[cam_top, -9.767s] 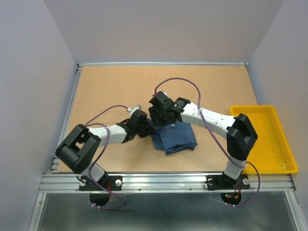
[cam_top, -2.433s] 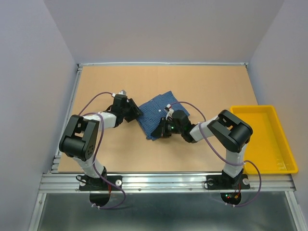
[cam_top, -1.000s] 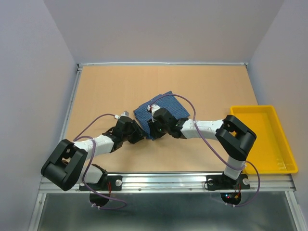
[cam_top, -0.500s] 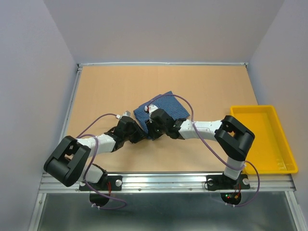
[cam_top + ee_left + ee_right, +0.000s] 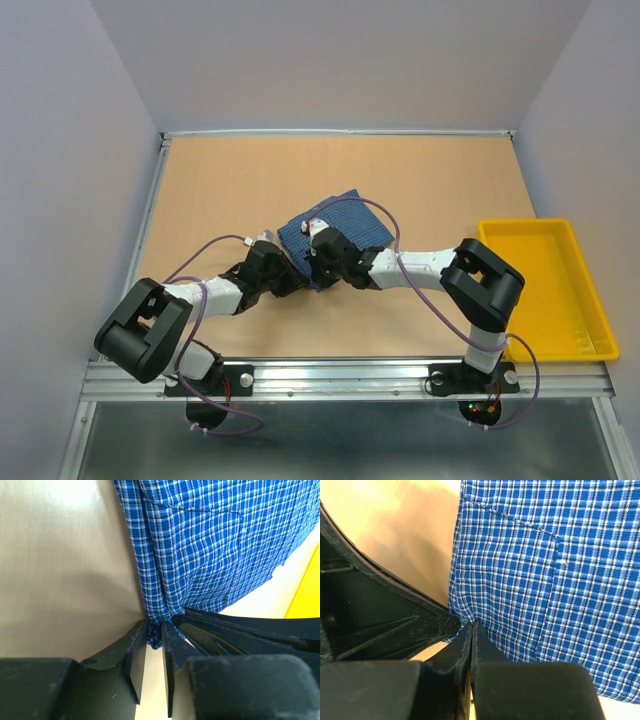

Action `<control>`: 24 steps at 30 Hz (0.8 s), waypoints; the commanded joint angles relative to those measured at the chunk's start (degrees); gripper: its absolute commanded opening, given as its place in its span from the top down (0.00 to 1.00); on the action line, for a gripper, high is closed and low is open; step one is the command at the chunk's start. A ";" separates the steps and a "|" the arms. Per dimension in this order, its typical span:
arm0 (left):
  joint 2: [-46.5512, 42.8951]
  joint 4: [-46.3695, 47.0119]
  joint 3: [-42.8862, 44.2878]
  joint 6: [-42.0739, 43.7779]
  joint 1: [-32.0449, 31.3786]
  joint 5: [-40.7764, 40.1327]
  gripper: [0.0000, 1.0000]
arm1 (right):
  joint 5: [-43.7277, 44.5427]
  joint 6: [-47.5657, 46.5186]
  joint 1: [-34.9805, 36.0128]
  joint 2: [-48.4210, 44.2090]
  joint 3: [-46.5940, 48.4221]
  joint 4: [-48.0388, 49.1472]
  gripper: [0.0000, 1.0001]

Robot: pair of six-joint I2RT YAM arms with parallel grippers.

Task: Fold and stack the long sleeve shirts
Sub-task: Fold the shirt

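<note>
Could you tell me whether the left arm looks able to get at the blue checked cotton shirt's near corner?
Likely yes: the left gripper has its fingertips either side of a folded corner of the blue checked cotton shirt, and the shut right gripper beside it is not blocking.

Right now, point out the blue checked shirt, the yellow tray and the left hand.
blue checked shirt (image 5: 345, 222): top external view, on the folded cloth's far half.
yellow tray (image 5: 560, 290): top external view, on its bare floor.
left hand (image 5: 154, 629): left wrist view, between the fingertips, at the shirt's corner.

Overhead; wrist views close on shirt (image 5: 200, 545)
</note>
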 commanded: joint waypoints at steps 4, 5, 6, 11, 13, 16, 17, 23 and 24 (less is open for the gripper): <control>-1.08 4.68 0.62 -0.49 -0.78 1.29 0.76 | -2.51 2.30 0.52 -3.63 4.15 1.04 1.00; -1.52 5.90 0.44 -0.75 -0.78 1.11 0.77 | -2.77 3.09 0.52 -3.72 4.24 1.04 1.00; -2.49 6.44 0.27 -0.93 -0.78 1.11 0.77 | -2.95 3.44 0.52 -3.81 4.16 1.04 1.00; -3.20 5.92 0.00 -0.84 -0.78 0.58 0.79 | -1.99 5.99 0.43 -5.38 3.54 1.04 1.00; -2.59 5.83 -0.70 -1.45 -0.78 0.41 0.79 | -1.37 6.61 0.52 -6.18 3.28 1.13 1.00; -1.18 5.92 -0.79 -1.72 -0.78 0.67 0.79 | -2.24 7.40 0.52 -7.15 3.19 1.39 1.00; -0.74 6.00 -0.62 -1.81 -0.78 0.85 0.79 | -2.51 7.75 0.52 -7.32 3.27 1.48 1.00; -1.17 9.15 -0.35 -3.12 -0.78 0.85 0.78 | -4.10 9.51 0.52 -6.53 2.14 3.23 0.99; -1.70 10.21 -0.79 -3.74 -0.78 1.37 0.77 | -4.18 9.77 0.52 -6.36 1.79 3.50 1.00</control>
